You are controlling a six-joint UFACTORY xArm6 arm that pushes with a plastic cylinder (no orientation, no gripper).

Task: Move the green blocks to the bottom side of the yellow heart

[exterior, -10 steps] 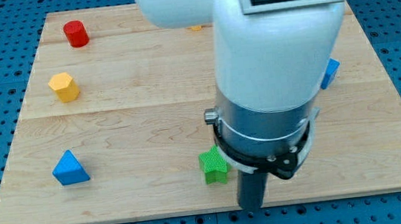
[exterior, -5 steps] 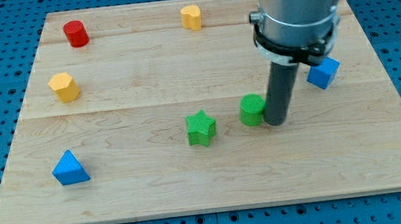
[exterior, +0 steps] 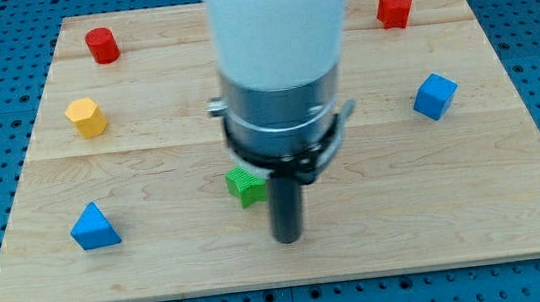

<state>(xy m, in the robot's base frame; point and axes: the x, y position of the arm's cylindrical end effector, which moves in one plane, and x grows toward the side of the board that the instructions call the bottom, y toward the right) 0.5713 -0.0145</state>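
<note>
At the view's left sit a blue triangle (exterior: 93, 228), a yellow hexagon (exterior: 85, 117) and a red cylinder (exterior: 102, 45). Near centre, the green star (exterior: 244, 185), partly hidden by the arm, shows no clear long axis. My tip (exterior: 287, 238), bare, holding nothing, rests just to its lower right. Further right lie a red star (exterior: 394, 8) and a blue cube (exterior: 434, 95).

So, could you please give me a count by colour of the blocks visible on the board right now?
Red: 2, a cylinder and a star
Blue: 2, a triangle and a cube
Yellow: 1, a hexagon
Green: 1, partly hidden behind the arm
Total: 6 visible; the arm may hide more.
</note>
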